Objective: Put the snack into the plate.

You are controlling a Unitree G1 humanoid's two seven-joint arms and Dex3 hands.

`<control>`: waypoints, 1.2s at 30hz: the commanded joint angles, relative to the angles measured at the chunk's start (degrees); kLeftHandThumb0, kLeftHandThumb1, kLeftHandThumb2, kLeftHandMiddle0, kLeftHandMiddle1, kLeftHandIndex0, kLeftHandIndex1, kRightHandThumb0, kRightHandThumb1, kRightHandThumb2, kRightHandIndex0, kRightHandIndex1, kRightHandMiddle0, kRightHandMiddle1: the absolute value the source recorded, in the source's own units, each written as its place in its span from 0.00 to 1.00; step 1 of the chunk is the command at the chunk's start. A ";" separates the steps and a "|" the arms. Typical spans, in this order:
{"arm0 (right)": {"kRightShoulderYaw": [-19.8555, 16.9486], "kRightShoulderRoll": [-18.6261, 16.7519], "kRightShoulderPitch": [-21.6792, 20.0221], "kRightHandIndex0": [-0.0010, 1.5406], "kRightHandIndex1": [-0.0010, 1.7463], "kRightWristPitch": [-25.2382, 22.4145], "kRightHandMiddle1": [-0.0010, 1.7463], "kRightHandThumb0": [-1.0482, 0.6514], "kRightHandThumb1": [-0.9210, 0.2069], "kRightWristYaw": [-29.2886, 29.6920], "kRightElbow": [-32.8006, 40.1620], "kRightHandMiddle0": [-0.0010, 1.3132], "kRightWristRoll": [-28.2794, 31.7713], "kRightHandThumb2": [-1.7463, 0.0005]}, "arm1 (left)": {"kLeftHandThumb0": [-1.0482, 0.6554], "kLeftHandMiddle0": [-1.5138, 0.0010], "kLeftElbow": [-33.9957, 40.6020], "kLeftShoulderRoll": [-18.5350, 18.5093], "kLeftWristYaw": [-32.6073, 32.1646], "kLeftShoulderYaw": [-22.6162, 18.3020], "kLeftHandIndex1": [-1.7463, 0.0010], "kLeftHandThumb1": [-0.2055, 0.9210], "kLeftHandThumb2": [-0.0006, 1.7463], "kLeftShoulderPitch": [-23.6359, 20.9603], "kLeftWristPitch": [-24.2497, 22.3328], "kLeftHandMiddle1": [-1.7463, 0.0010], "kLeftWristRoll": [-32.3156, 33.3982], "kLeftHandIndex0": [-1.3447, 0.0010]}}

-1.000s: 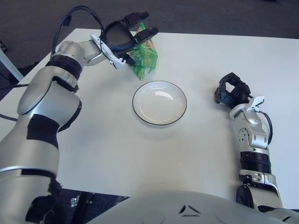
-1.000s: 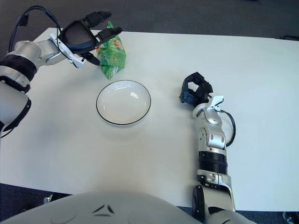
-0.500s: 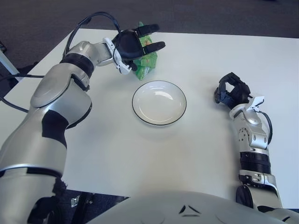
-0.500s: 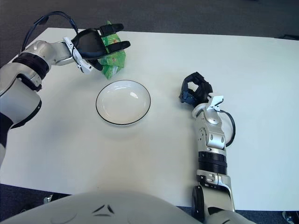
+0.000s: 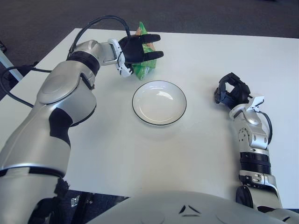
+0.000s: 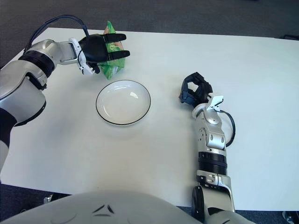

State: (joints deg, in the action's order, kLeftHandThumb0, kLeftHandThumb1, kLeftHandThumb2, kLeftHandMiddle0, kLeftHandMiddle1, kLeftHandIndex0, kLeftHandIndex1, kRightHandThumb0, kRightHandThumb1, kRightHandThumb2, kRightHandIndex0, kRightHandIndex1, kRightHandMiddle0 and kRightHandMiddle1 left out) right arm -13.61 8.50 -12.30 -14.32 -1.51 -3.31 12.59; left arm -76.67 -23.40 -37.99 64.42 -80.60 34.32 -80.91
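A white table (image 5: pixel 140 154) fills the view, with dark carpet beyond its far edge. Over the last second the left hand (image 5: pixel 136 47) has swung in from beside the green snack bag (image 5: pixel 143 66) and come over it: the black fingers (image 5: pixel 150 38), earlier spread in the air over the packet, now reach out straight across it, still open. I judge that no grip is made yet, so the next step is closing the fingers around the bag.

The snack stands at the far left of the table, just beyond the rim of the white plate (image 5: pixel 159 102), which holds nothing yet. The bag's long axis runs roughly upright, leaning a little, its crimped top edge pointing up and away above the fingers and its lower corner down toward the plate.

The right hand (image 5: pixel 230 91) shows right of the plate, well apart from it, fingers curled and holding nothing.
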 commanded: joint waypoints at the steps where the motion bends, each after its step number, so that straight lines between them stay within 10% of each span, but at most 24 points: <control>1: 0.12 -1.46 2.98 0.82 1.00 -3.09 1.00 0.35 0.47 0.61 -2.20 0.43 0.34 0.29 | 0.00 0.99 -0.62 0.62 3.53 0.30 1.00 1.00 0.24 -1.20 0.72 1.00 0.84 1.00; 4: 0.10 -1.57 3.10 0.82 1.00 -3.08 1.00 0.35 0.47 0.88 -1.94 0.43 0.27 0.29 | 0.02 0.91 -1.53 1.56 6.31 -0.62 0.90 0.99 0.21 0.16 -1.95 0.91 2.02 0.99; 12: -0.33 -1.39 3.07 0.82 1.00 -3.17 1.00 0.35 0.48 0.87 -2.01 0.43 0.54 0.29 | 0.16 0.83 -1.53 1.94 5.64 -0.95 0.48 0.71 0.35 1.39 -5.25 0.21 3.41 1.00; 29: -0.51 -0.67 3.43 0.82 1.00 -3.16 1.00 0.34 0.48 -0.26 -2.21 0.43 0.61 0.29 | 0.32 0.78 -1.76 1.56 0.28 0.46 0.14 0.49 0.56 2.66 -9.41 0.02 2.96 0.97; 31: -0.52 -0.63 3.41 0.82 1.00 -3.13 1.00 0.34 0.48 -0.40 -2.31 0.43 0.59 0.29 | 0.64 0.70 -1.85 1.68 -0.15 0.51 0.08 0.55 0.60 2.78 -10.02 0.03 2.91 0.92; 36: -0.51 -0.56 3.42 0.82 1.00 -3.08 1.00 0.35 0.47 -0.55 -2.41 0.43 0.50 0.29 | 0.62 0.63 -1.96 1.84 -1.23 0.86 0.04 0.54 0.67 2.91 -10.77 0.03 2.62 0.78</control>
State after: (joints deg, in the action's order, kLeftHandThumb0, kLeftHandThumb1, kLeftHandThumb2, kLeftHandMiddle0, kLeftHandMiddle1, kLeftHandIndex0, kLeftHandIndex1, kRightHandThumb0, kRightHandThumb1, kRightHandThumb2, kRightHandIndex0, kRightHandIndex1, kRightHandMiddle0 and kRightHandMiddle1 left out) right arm -14.20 8.77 -12.19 -14.45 -1.89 -3.36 12.64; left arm -78.42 -21.38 -38.11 64.84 -78.49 24.58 -78.24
